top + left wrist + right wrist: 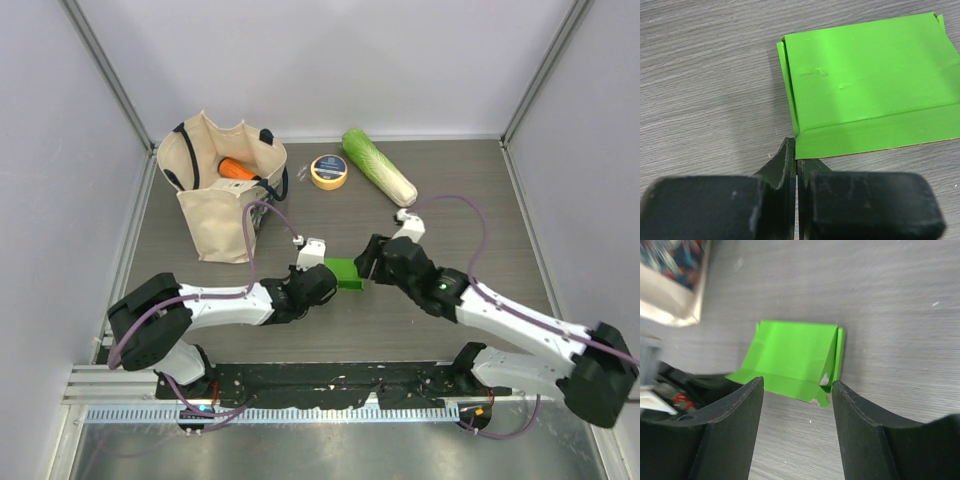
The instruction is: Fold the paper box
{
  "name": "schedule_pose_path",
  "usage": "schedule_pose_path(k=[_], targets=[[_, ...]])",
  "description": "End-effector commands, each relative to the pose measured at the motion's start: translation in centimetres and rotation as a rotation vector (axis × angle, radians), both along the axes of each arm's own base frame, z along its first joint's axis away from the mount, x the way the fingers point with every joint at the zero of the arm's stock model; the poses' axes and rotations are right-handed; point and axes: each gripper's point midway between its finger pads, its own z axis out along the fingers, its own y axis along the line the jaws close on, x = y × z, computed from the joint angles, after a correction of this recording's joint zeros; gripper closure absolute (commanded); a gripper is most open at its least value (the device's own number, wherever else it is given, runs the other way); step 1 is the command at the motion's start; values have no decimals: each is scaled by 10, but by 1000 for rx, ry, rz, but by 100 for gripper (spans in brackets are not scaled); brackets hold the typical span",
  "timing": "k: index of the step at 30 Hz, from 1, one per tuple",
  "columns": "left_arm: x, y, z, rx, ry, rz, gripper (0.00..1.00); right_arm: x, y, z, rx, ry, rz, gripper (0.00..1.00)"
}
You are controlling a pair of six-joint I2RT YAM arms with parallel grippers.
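Observation:
The paper box (349,274) is bright green creased card lying on the dark table between my two grippers, with one long flap and a narrow side flap folded up. In the left wrist view the box (865,85) fills the upper right. My left gripper (796,150) is shut at its near-left corner, where the flap's corner lies over one finger and against the other. In the right wrist view the box (792,355) lies just beyond my right gripper (797,387). That gripper is open, holds nothing and does not touch the card. From above, the right gripper (368,262) sits at the box's right end.
A cream tote bag (218,205) holding an orange carrot (237,168) stands at the back left; its corner (670,285) shows in the right wrist view. A yellow tape roll (329,171) and a long pale-green cabbage (378,166) lie at the back.

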Motion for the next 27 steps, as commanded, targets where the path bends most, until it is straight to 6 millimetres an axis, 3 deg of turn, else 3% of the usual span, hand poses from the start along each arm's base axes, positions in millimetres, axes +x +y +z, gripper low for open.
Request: schedule_pose_path(k=[1, 6, 11, 14, 15, 19, 22, 24, 25, 27], targets=[[-4, 8, -7, 60, 25, 21, 100, -5, 52, -23, 7, 39, 266, 38], [-5, 6, -4, 56, 25, 13, 100, 1, 48, -63, -47, 52, 239, 40], [-13, 4, -1, 1, 36, -17, 80, 0, 34, -97, -125, 65, 223, 41], [-23, 4, -2, -30, 69, -48, 59, -3, 33, -119, -132, 75, 231, 41], [-27, 3, -2, -41, 86, -60, 52, -3, 32, -123, -138, 78, 228, 41], [-59, 11, 3, -124, 176, -121, 39, -3, 28, -122, -141, 64, 224, 41], [-67, 5, 39, -192, 177, -192, 25, -2, 28, -114, -145, 53, 221, 41], [-61, -2, 57, -228, 209, -224, 1, -4, 27, -114, -156, 60, 233, 40], [-52, -13, 81, -264, 207, -235, 0, -3, 27, -112, -155, 59, 231, 40], [-33, -18, 90, -269, 224, -209, 0, -2, 28, -109, -149, 56, 228, 39]])
